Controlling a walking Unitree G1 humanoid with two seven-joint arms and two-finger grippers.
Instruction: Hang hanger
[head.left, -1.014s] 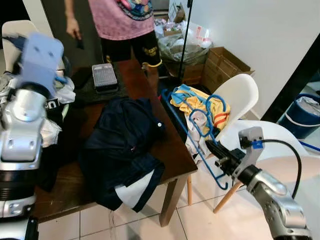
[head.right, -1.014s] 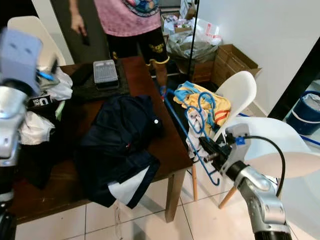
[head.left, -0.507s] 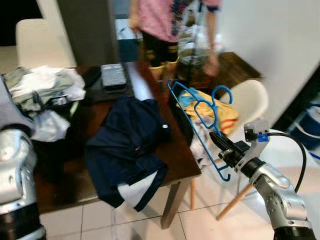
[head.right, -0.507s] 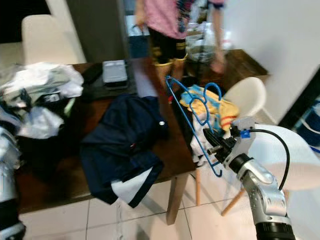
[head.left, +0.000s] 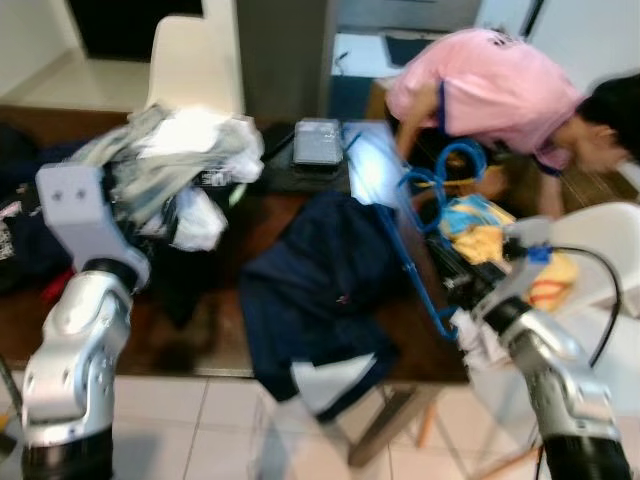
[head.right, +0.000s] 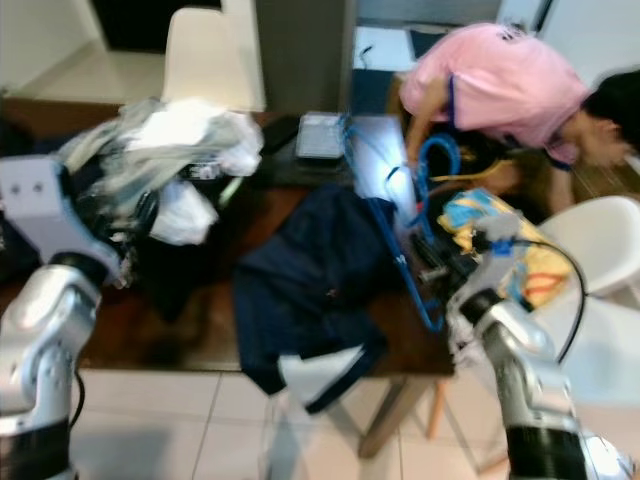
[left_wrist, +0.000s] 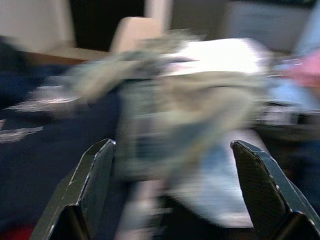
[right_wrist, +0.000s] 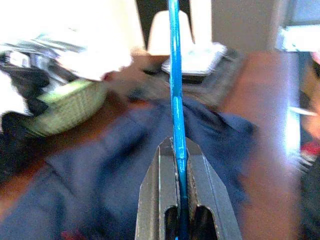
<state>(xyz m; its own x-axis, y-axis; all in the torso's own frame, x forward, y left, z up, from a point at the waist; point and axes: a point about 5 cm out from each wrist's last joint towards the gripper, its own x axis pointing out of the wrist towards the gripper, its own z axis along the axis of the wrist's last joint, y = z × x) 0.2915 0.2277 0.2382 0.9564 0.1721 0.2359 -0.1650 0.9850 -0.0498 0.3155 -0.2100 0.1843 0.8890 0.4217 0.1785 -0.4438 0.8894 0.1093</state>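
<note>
Right wrist view: right gripper (right_wrist: 178, 165) clamps one blue hanger (right_wrist: 174, 90).
Hanger place: right, above one dark shirt (head.left: 320, 290).
Left gripper (left_wrist: 175, 190): fingers wide apart.
People: one (head.left: 490, 90), far right.

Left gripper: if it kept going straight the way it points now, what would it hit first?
Probably the pile of pale clothes on the table, straight ahead of the open left gripper; blur leaves depth unclear.
</note>
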